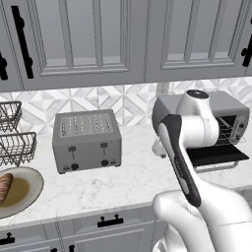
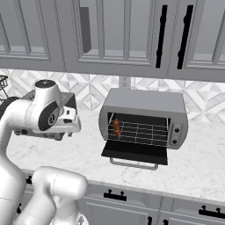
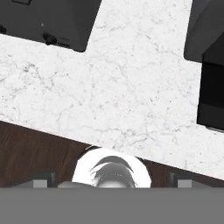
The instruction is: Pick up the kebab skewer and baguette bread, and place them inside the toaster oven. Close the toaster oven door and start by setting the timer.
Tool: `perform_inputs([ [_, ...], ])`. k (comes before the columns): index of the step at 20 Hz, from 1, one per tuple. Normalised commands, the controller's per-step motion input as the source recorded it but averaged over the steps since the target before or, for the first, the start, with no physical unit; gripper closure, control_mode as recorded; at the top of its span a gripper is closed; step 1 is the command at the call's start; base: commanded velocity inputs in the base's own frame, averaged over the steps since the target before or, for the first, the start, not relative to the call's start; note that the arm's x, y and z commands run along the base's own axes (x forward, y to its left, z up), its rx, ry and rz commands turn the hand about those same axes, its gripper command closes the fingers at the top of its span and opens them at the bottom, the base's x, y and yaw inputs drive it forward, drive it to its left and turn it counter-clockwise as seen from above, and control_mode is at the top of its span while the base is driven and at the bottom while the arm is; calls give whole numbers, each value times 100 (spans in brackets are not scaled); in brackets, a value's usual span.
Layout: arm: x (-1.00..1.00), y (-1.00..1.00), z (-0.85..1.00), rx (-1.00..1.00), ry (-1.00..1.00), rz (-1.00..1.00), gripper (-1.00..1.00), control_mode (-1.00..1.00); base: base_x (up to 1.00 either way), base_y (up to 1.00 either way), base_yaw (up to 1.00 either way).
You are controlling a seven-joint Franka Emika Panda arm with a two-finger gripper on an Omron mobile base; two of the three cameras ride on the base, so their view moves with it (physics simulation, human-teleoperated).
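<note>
On the counter's left edge in left base view, the baguette bread (image 1: pixel 5 186) lies on a plate (image 1: pixel 22 194), w/ wire baskets (image 1: pixel 12 135) behind; placed there for an easy top grab. The pop-up toaster (image 1: pixel 87 140) sits mid-counter, and the arm hides most of the toaster oven (image 1: pixel 231 110) at right. Plenty of bare marble btwn toaster and plate for a sweep left.

Right base view: kebab skewer (image 2: pixel 117 128) sits on the rack's left side inside the oven, so the right part of the rack looks free for the bread. The toaster oven door (image 2: pixel 135 154) is dropped flat, its handle out front, near the counter lip.

Hand view: gripper (image 3: pixel 112 180) looks straight down at marble and the counter's front edge, fingers spread wide, nothing btwn them. Toaster corner at one side, oven door at the other; open room below.
</note>
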Motion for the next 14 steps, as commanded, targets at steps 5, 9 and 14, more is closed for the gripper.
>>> perform_inputs([
  [5, 0, 100, 5, -8, 0, 0, -100, -100, 0, 0, 0],
  [9, 0, 100, 2, -6, 0, 0, -100, -100, 0, 0, 0],
  [14, 0, 100, 1, -5, 0, 0, -100, -100, 0, 0, 0],
])
